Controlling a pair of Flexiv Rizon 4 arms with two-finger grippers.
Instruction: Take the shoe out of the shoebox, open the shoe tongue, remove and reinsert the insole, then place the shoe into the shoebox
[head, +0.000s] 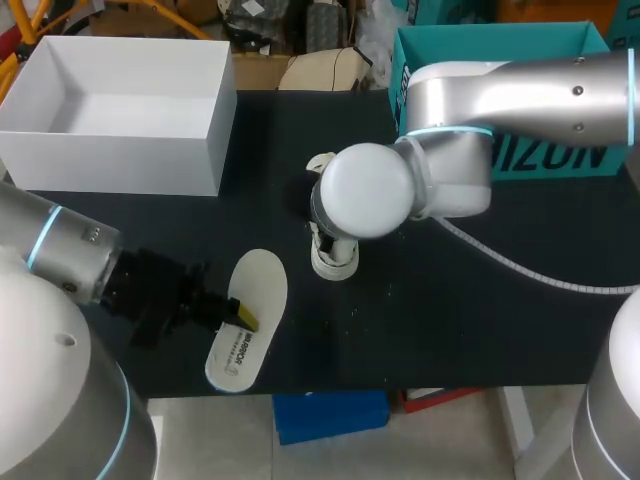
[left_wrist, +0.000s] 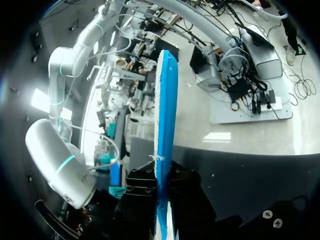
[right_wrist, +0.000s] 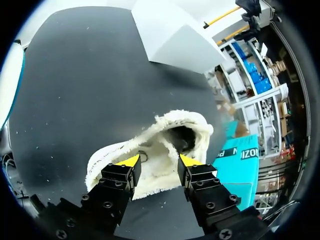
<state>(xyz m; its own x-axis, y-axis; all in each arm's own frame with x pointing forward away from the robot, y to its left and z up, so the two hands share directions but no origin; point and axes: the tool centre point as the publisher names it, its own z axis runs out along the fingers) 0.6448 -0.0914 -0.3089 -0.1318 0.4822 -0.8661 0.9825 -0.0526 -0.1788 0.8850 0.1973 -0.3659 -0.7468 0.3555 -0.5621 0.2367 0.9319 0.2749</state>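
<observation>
The insole (head: 258, 280) is out, pinched in the left hand (head: 241, 316), near left. The right hand (right_wrist: 157, 166) gapes over the shoe (right_wrist: 165, 127). Reinserting likely comes next: aim it into the opening.

Looks like a robotics lab or test bench, though the wrist views are too warped to be sure. Two grey industrial arms w/ lit blue rings, left arm (head: 60, 250) & right arm (head: 520, 100), share one table (head: 450, 330) topped w/ a black mat. A white cable (head: 520, 265) trails from the right arm. Plain white shoebox (right_wrist: 170, 35) sits well ahead of the left claw, a teal box (right_wrist: 240, 165) off to its right.
</observation>
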